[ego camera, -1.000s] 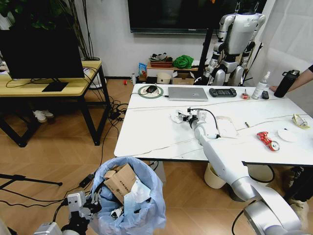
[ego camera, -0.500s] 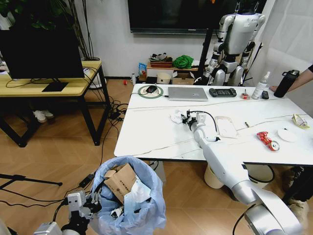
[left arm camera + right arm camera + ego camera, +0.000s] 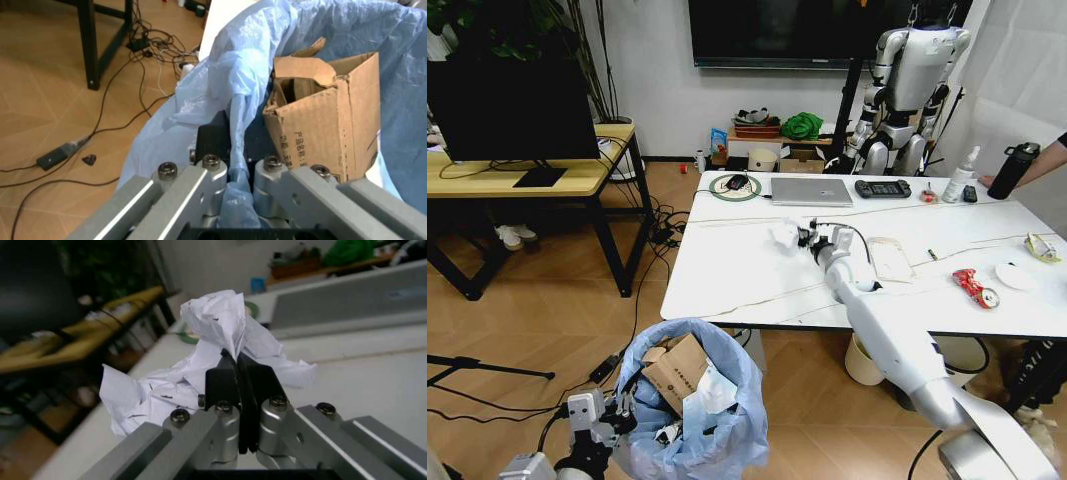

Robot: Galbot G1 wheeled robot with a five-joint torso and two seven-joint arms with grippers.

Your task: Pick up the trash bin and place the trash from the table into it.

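Between the earlier frames and this one, our right gripper (image 3: 802, 238) has drawn the crumpled white paper (image 3: 787, 235) a little up and back across the marble-look table (image 3: 727, 270), toward the laptop (image 3: 811, 191). Its jaws are pressed together on a fold of the sheet (the right wrist view shows the paper (image 3: 220, 335) bunched above the black pads (image 3: 223, 382)), a pinch that we judge firm enough to lift so light a piece.

Our left gripper (image 3: 233, 172) grips the rim of the trash bin (image 3: 692, 410) through its light-blue liner and holds the bin low beside the table's near edge, so that its mouth lies open to receive litter. A brown cardboard piece (image 3: 327, 115) already sits inside.

A crushed red can (image 3: 975, 287), a white lid (image 3: 1014, 276) and a clear wrapper (image 3: 1040, 247) lie on the table's right part, not yet collected.
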